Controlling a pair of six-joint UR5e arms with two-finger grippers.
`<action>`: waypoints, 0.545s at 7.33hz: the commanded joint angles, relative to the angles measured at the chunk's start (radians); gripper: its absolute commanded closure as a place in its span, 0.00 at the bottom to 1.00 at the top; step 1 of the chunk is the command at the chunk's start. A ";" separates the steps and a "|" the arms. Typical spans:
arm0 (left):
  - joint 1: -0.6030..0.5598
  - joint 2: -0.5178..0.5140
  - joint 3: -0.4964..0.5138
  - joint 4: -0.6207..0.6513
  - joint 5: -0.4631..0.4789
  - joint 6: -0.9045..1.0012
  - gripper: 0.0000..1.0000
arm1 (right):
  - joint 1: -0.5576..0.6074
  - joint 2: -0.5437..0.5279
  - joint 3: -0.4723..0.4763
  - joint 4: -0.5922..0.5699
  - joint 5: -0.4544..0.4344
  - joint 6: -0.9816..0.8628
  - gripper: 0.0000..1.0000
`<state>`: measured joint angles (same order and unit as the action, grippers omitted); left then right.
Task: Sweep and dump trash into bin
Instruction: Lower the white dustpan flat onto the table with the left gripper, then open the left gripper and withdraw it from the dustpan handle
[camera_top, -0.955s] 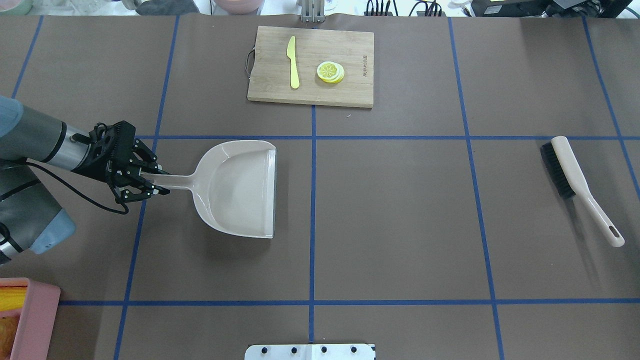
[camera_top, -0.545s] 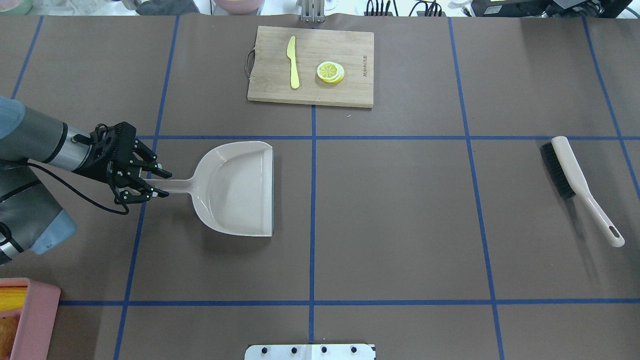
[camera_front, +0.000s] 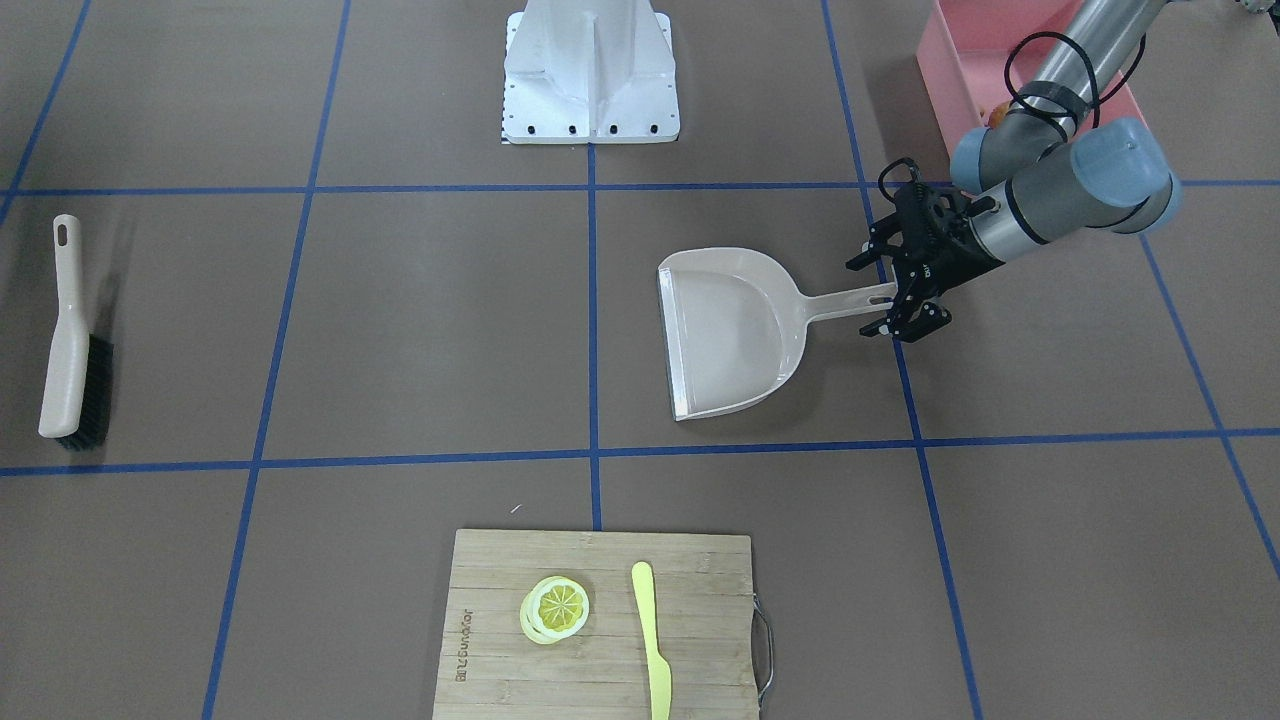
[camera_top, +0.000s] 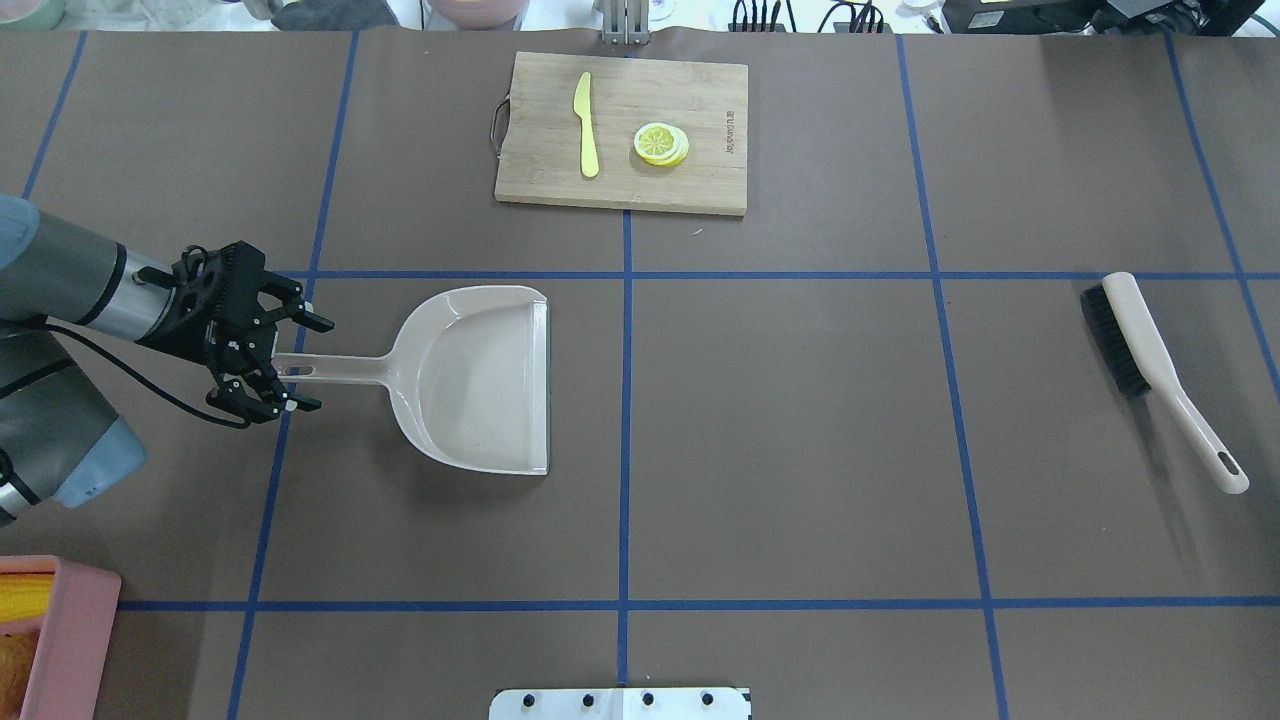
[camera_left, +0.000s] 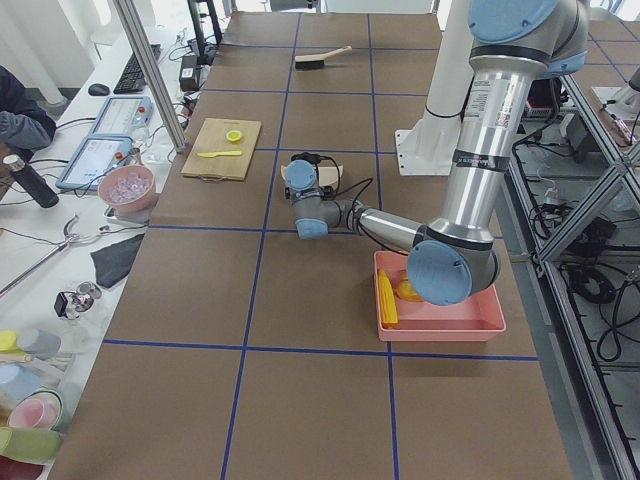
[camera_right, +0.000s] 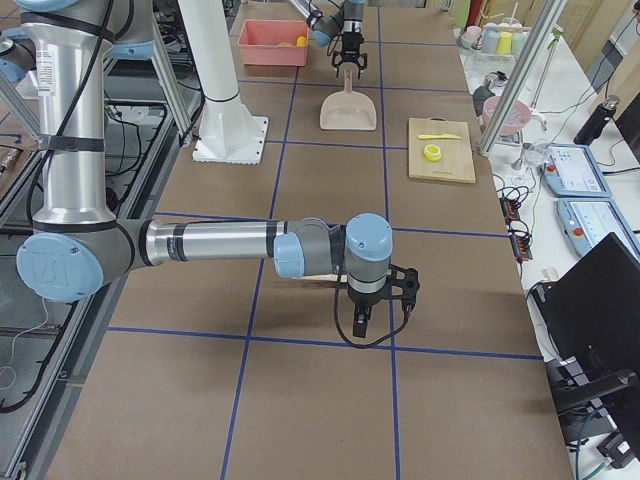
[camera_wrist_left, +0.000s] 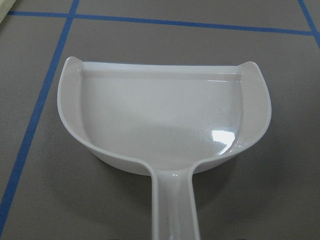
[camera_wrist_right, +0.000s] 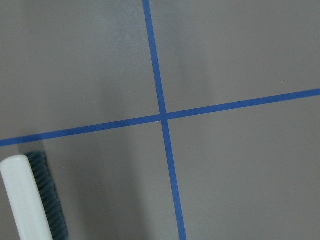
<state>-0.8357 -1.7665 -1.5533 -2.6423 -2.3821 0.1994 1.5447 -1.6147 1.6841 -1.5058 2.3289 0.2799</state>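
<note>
**Fig.** Glossy, smooth beige plastic dustpan (camera_top: 480, 380), D-shaped w/ a straight front lip and a flat slotted handle, lying flat on the matte brown paper-covered table (camera_top: 800, 450) w/ its blue tape grid. L gripper (camera_top: 318, 365), black, two-fingered: jaws spread wide, one finger on each side of the handle end, gaps visible, nothing held. Pink rectangular plastic bin (camera_top: 75, 640), rimmed, sits at the table's near-L corner, well apart from the L gripper and beside that arm's elbow. The overhead view crops the bin to one corner. The exterior L view shows the whole tub, w/ the yellow corn cob (camera_left: 385, 298) along one wall and a tan-orange ginger root (camera_left: 408, 290) just beside it. R gripper (camera_right: 378, 310) appears only in the exterior R view, where it is plainly open. Its wrist cam shows the beige-backed, black-bristled hand brush (camera_wrist_right: 25, 200) on the paper. Wooden cutting board (camera_top: 690, 100), far edge, carries a yellow plastic knife (camera_top: 586, 125) and lemon slices (camera_top: 661, 143).
</note>
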 joint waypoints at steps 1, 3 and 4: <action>-0.055 0.083 -0.126 0.008 0.000 -0.068 0.02 | 0.000 -0.005 0.008 0.001 0.010 -0.001 0.00; -0.113 0.221 -0.230 0.021 0.003 -0.155 0.02 | 0.000 -0.004 0.005 0.001 0.009 0.004 0.00; -0.191 0.232 -0.241 0.086 -0.015 -0.166 0.02 | 0.000 -0.005 0.006 0.001 0.009 0.002 0.00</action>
<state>-0.9473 -1.5726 -1.7639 -2.6108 -2.3836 0.0631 1.5447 -1.6190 1.6891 -1.5049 2.3378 0.2826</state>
